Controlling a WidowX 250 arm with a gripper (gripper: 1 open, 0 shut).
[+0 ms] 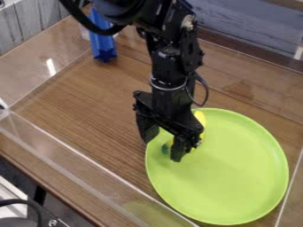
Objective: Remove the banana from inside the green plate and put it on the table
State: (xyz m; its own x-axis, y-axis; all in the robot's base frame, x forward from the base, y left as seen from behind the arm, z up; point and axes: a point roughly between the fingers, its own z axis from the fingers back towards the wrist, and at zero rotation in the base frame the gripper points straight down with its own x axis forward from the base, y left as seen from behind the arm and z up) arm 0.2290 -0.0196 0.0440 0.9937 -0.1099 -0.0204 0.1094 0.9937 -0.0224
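The single camera view looks down at an angle onto a brown wood-grain tabletop (83, 97) fenced in by clear plastic walls (48, 155). A large round lime-green plate (243, 173) lies flat at the lower right, filling most of that corner.

A black robot arm (166, 53) reaches in from the top of the picture and points its pincer (166, 142) straight down over the left edge of the plate. The pincer stands wide, its two dark fingers (180, 146) well spread, one near the plate's rim and the other over the green surface. Nothing is clamped between them that can be seen.

The banana (197, 118) is mostly hidden behind the pincer. Only a small patch of yellow shows just to the right of the black body, and the banana's blue-green tip between the fingers, lying inside the plate near its upper left rim. Whether the fingers touch the banana cannot be told, since the pincer covers it.

A blue upright object (102, 37) stands on the tabletop at the far left, well apart from the plate and the arm.
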